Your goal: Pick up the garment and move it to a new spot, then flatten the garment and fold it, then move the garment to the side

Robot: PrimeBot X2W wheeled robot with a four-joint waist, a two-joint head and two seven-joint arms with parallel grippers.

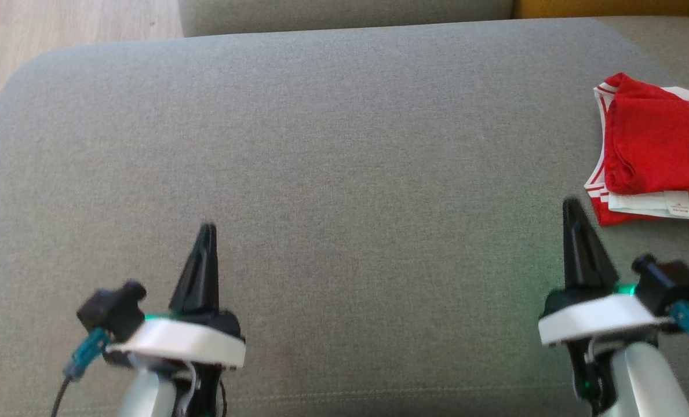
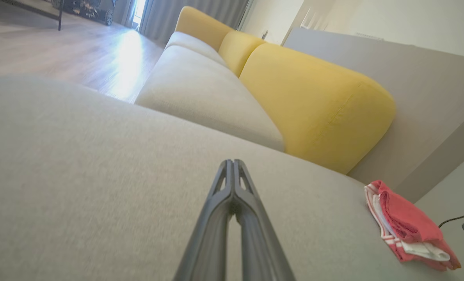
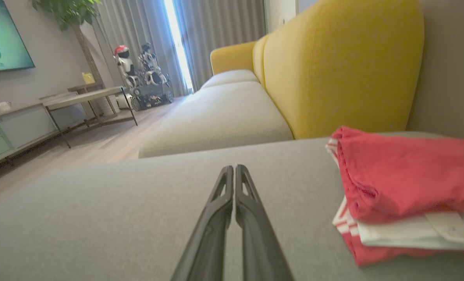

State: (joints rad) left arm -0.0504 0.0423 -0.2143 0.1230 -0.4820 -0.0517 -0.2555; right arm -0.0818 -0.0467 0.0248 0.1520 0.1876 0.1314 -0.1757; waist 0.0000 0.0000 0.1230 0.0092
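Head view. Left gripper [image 1: 208, 229] at lower left, right gripper [image 1: 570, 204] at lower right, both above the grey cushion [image 1: 344, 145], fingers pressed together, pinching nothing. Garment [image 1: 657, 145], red with white trim, folded into a compact stack at the cushion's right edge, just beyond and to the right of the right gripper, apart from it.

Left wrist view. Fingers of the left gripper [image 2: 233, 163] closed tip to tip over bare fabric. Garment [image 2: 407, 226] well apart, far to the right, below the yellow backrest [image 2: 313, 105].

Right wrist view. Right gripper [image 3: 235, 168] closed likewise, empty. Garment [image 3: 403, 175] near, right of the fingers, not touching. 3 layers showing, red over white over red, with a label [image 3: 452, 228] at the lower edge.

Judged step: 3rd and last, moving aside, apparently done, given the folded stack lying off-centre. Next move, probably: drawing both arms back clear of the stack without brushing it. Should another pick be needed, calls for spreading the right fingers first, then reaching right and forward to the near edge.
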